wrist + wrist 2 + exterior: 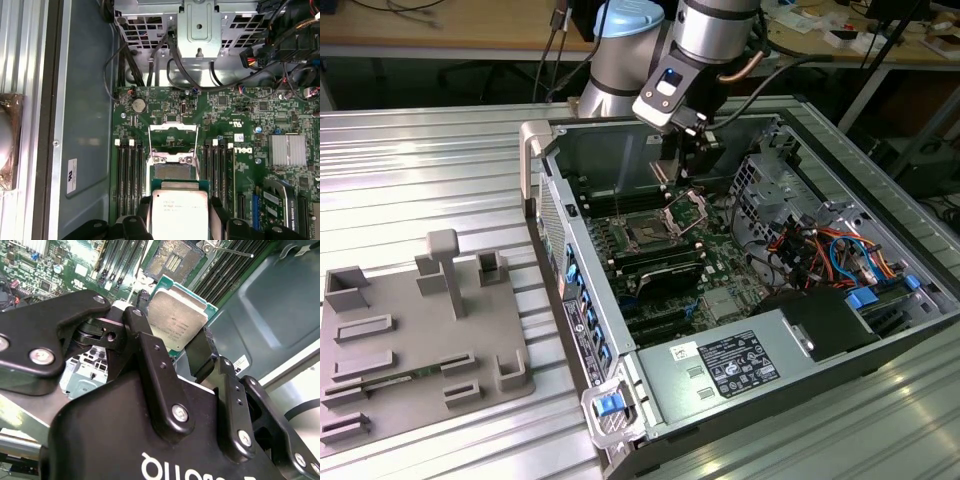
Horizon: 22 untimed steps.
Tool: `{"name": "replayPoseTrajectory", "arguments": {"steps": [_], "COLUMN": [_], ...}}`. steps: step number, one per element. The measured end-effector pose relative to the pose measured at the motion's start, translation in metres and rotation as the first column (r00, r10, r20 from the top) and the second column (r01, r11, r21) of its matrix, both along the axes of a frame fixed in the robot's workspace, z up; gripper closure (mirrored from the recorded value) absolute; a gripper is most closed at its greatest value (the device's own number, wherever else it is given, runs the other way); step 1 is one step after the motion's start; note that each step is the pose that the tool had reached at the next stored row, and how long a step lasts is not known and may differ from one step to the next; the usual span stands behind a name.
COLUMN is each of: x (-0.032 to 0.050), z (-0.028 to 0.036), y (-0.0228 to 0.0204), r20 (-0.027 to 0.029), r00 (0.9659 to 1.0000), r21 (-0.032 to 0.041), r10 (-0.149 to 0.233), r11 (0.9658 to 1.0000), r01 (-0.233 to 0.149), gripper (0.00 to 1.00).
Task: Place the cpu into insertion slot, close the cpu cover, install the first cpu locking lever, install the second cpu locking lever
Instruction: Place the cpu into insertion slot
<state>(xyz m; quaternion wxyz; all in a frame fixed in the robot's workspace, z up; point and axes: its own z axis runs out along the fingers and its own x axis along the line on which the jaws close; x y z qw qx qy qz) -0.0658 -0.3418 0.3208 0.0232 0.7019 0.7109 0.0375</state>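
Silver-grey cpu (pixel 177 322): clamped by its edges between black fingers (pixel 150 355), held over the motherboard (pixel 250 115).
gripper (pixel 686 150): upper middle of the exterior view, inside the open computer case (pixel 610 150), closed tight on the chip.
socket (pixel 174 172): bare, just past the chip; chip seems to hang clear of it, gap hard to judge.
cpu cover (pixel 172 136): swung up, open.

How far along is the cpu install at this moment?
Nothing is finished yet. In hand: the pincer grips the cpu by its edges, above the board. The socket is bare and the cover stands open, so seating, closing and locking all remain.
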Motion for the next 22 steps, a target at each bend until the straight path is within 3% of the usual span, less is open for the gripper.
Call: {"name": "replayPoseTrajectory", "arguments": {"steps": [11, 22], "x": [-0.0026, -0.0026], "z": [-0.0235, -0.0255], "y": [0.0016, 0.0017], "r20": [-0.0002, -0.0008], "r00": [1.0, 1.0], "r21": [0.0002, 0.0003], "r10": [0.0, 0.0], "r11": [1.0, 1.0], "r01": [0.0, 0.0], "gripper": [0.45, 0.45]}}
